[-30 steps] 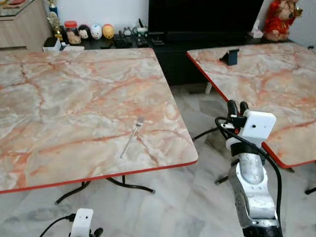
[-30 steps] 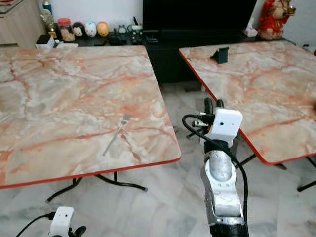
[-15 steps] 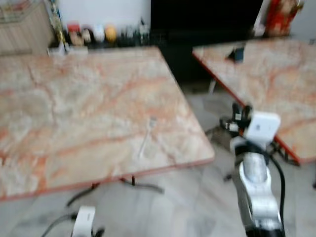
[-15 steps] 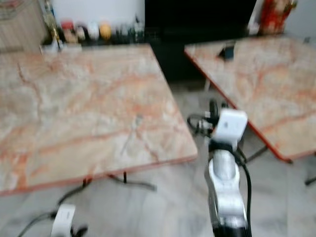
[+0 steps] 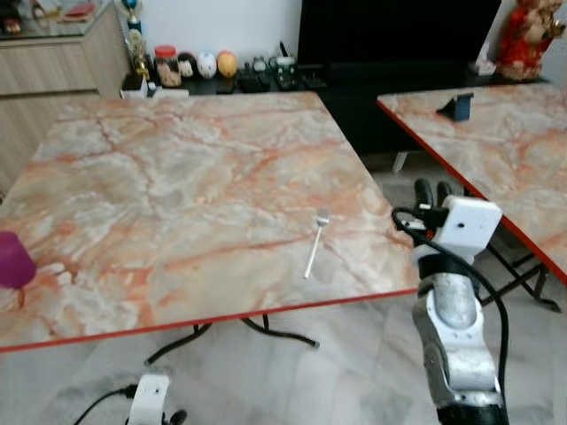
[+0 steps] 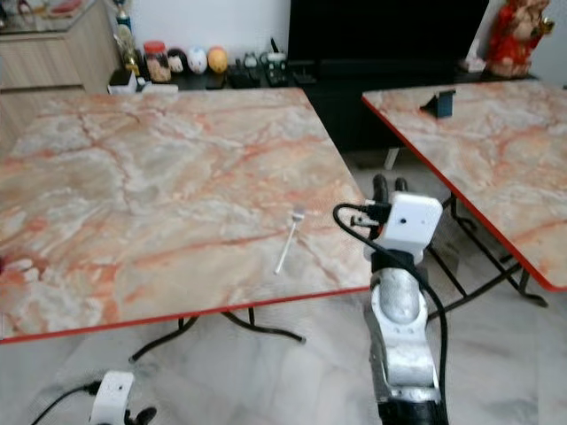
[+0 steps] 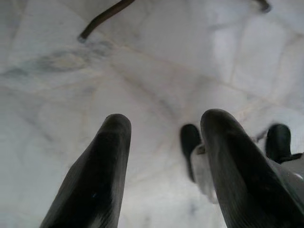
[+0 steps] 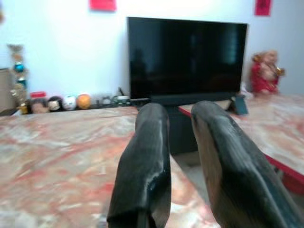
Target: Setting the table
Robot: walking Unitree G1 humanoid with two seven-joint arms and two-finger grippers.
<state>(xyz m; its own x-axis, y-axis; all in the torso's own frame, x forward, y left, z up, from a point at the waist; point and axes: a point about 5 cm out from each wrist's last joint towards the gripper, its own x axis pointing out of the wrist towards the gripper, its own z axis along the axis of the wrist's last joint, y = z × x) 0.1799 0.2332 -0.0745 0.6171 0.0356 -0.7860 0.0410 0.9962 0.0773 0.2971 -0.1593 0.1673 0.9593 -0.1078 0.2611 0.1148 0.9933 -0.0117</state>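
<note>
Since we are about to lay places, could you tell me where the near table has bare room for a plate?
Most of the near table is bare marble. Widest is the stretch between the purple cup at the robot's left edge and the fork near the front right corner. The far half is bare too. The right gripper hangs beside that corner.

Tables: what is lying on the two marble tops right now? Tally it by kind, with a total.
Forks: 1, near the front edge of the near table
Purple objects: 1, at that table's left edge
Dark stands: 1, on the far table
Total: 3
</note>
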